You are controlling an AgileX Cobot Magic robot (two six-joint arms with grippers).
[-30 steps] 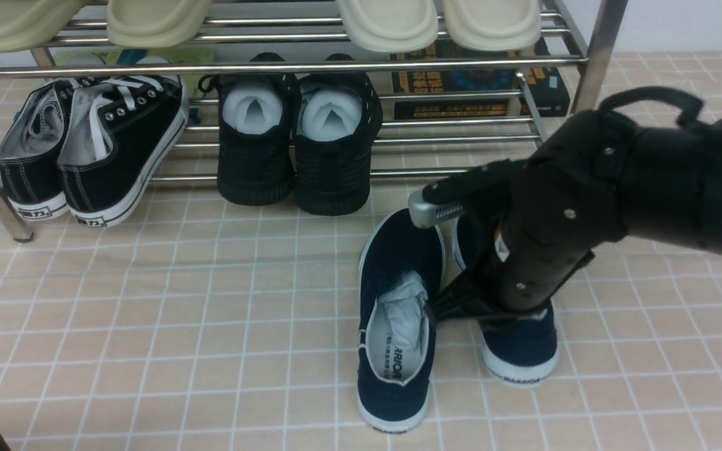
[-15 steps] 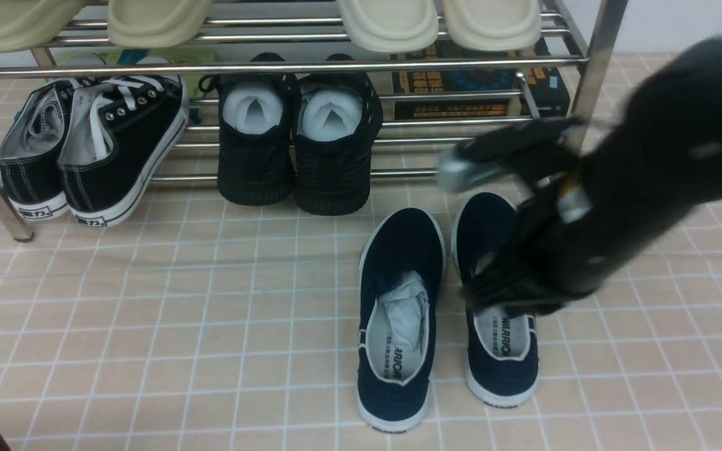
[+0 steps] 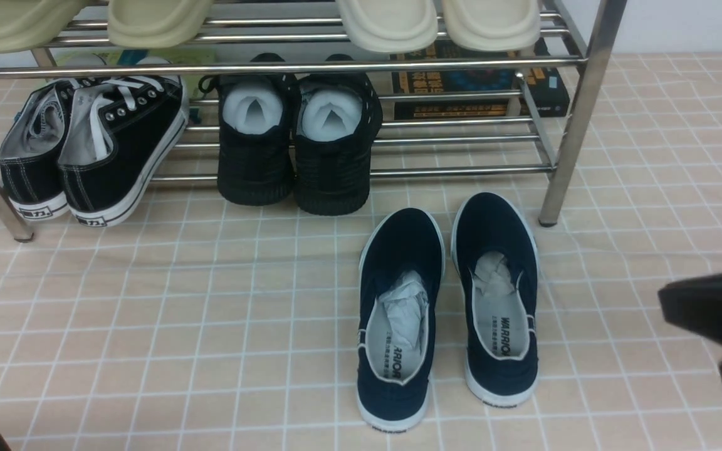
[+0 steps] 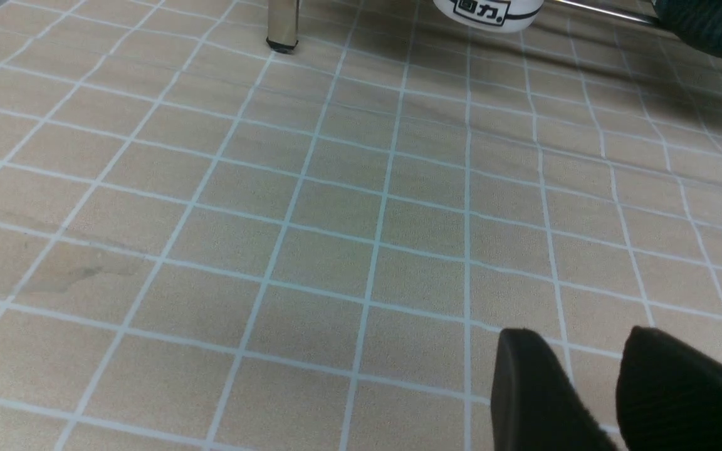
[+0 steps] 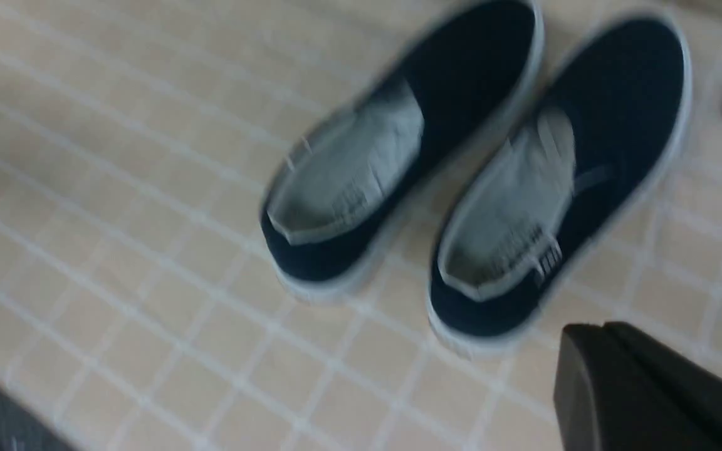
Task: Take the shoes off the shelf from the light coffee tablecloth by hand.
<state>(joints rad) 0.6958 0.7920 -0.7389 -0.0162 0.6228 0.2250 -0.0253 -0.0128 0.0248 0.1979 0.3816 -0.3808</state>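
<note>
The two navy slip-on shoes stand side by side on the light coffee tablecloth, just in front of the shelf, toes toward it. The left shoe and right shoe both hold crumpled paper. They also show blurred in the right wrist view. My right gripper is shut and empty, off to the right of the shoes and clear of them; it shows as a dark blur at the front view's right edge. My left gripper is open and empty over bare cloth.
Black lace-up sneakers and all-black shoes lean on the lower tier. Cream slippers lie on the upper tier. Dark boxes sit behind the rack. A shelf leg shows in the left wrist view.
My right gripper let go of the right shoe and drew back to the right and nearer the camera. The right shoe now rests uncovered beside the left one.
</note>
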